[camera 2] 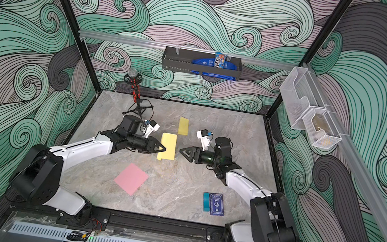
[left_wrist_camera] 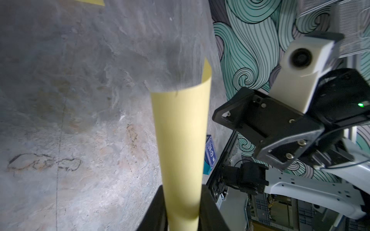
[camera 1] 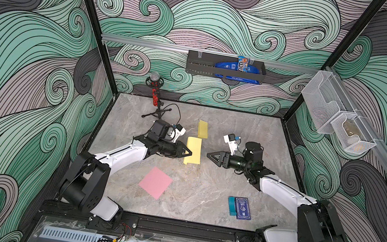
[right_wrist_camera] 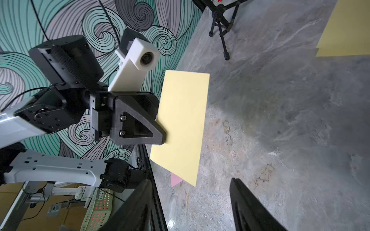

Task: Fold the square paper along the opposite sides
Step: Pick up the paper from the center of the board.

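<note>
My left claw (camera 1: pixel 189 153) is clamped on the left edge of the doubled-over pale yellow paper sheet (camera 1: pixel 195 146) at mid-table. It seems to hang lifted off the grey marble tabletop (camera 1: pixel 216 183). My right claw (camera 1: pixel 209 155) gapes just beside its other edge, not touching. A second folded yellow sheet (camera 1: pixel 203 129) lies just behind, with a pink square paper (camera 1: pixel 155 182) and a blue card box (camera 1: pixel 241 207) nearer my bases.

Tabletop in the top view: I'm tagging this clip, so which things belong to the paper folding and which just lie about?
In use: yellow paper, pinched by left gripper; right gripper, open nearby.
Lying about: folded yellow sheet, pink paper, blue card box, microphone.
</note>
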Motion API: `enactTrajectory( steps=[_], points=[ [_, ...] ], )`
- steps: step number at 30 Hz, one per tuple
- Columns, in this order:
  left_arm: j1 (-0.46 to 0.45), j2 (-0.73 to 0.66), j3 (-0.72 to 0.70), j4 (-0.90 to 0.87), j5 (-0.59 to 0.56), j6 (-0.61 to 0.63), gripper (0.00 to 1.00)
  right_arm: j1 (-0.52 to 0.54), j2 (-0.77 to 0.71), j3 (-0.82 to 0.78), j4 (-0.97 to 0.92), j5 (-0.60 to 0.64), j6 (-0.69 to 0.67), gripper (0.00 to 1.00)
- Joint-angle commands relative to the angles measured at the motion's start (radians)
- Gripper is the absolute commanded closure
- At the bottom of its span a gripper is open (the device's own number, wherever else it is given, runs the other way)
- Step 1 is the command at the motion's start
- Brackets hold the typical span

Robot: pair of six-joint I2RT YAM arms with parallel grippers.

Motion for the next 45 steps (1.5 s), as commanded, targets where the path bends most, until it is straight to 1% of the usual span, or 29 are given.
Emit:
enactTrajectory(
  steps=[1, 4, 9, 10, 17, 19, 22, 27, 28, 30, 33, 36, 38, 40, 43, 45],
  points=[
    [0.015, -0.028, -0.024, 0.095, 0.139, -0.040, 0.73, -0.002, 0.016, -0.030, 0.236, -0.146, 0.171, 0.32],
    [0.015, -0.028, -0.030, 0.111, 0.155, -0.050, 0.73, 0.009, 0.050, -0.031, 0.336, -0.164, 0.239, 0.33],
    [0.015, -0.027, -0.044, 0.149, 0.174, -0.074, 0.74, 0.064, 0.114, 0.012, 0.362, -0.161, 0.254, 0.35],
    [0.015, -0.054, -0.044, 0.154, 0.176, -0.077, 0.74, 0.075, 0.128, 0.020, 0.369, -0.161, 0.258, 0.35],
    [0.016, -0.068, -0.050, 0.169, 0.181, -0.089, 0.74, 0.107, 0.183, 0.051, 0.433, -0.164, 0.302, 0.38],
    [0.016, -0.070, -0.050, 0.170, 0.181, -0.089, 0.74, 0.108, 0.189, 0.053, 0.445, -0.165, 0.312, 0.41],
    [0.016, -0.071, -0.054, 0.170, 0.177, -0.088, 0.74, 0.108, 0.197, 0.057, 0.481, -0.164, 0.337, 0.54],
    [0.017, -0.077, -0.047, 0.155, 0.162, -0.076, 0.73, 0.104, 0.204, 0.073, 0.486, -0.166, 0.345, 0.92],
    [0.018, -0.080, -0.041, 0.143, 0.155, -0.065, 0.72, 0.103, 0.203, 0.080, 0.478, -0.170, 0.341, 1.00],
    [0.027, -0.082, -0.023, 0.105, 0.147, -0.041, 0.65, 0.096, 0.197, 0.092, 0.460, -0.177, 0.334, 1.00],
    [0.063, -0.092, -0.001, 0.063, 0.146, -0.015, 0.46, 0.084, 0.161, 0.109, 0.424, -0.188, 0.321, 1.00],
    [0.102, -0.110, 0.003, 0.065, 0.165, -0.017, 0.33, 0.084, 0.124, 0.131, 0.387, -0.205, 0.311, 1.00],
    [0.109, -0.117, 0.001, 0.083, 0.186, -0.032, 0.28, 0.089, 0.107, 0.143, 0.383, -0.218, 0.318, 1.00],
    [0.111, -0.122, -0.012, 0.125, 0.214, -0.063, 0.25, 0.101, 0.100, 0.151, 0.382, -0.222, 0.326, 1.00],
    [0.111, -0.143, -0.049, 0.246, 0.269, -0.131, 0.24, 0.125, 0.105, 0.159, 0.380, -0.223, 0.335, 1.00],
    [0.111, -0.165, -0.062, 0.296, 0.288, -0.162, 0.24, 0.130, 0.117, 0.158, 0.379, -0.221, 0.336, 1.00]
  ],
)
